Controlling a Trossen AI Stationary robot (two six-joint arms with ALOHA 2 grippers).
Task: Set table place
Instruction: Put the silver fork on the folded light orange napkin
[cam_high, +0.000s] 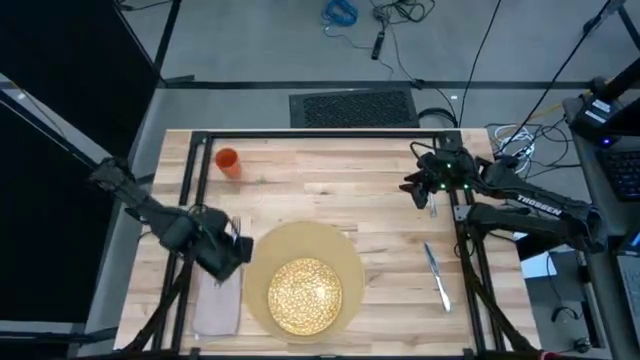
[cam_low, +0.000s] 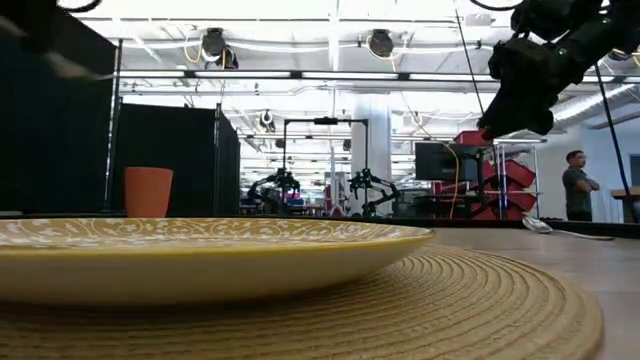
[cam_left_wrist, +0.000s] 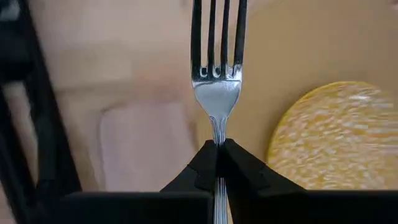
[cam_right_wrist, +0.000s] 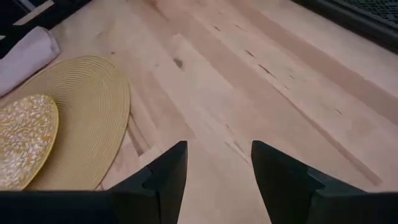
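Left tool (cam_left_wrist: 217, 163) pinching fork (cam_left_wrist: 216, 81) above napkin (cam_high: 218, 298), left of plate (cam_high: 305, 294) | lower flat, centred on napkin | right tool (cam_right_wrist: 217, 168) spread, far right over tabletop (cam_high: 330, 190)

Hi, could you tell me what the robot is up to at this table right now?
It is setting a place. The left gripper is shut on a fork above the napkin, beside the mat with its speckled plate. The right gripper hangs open over bare table. A knife and orange cup lie apart.
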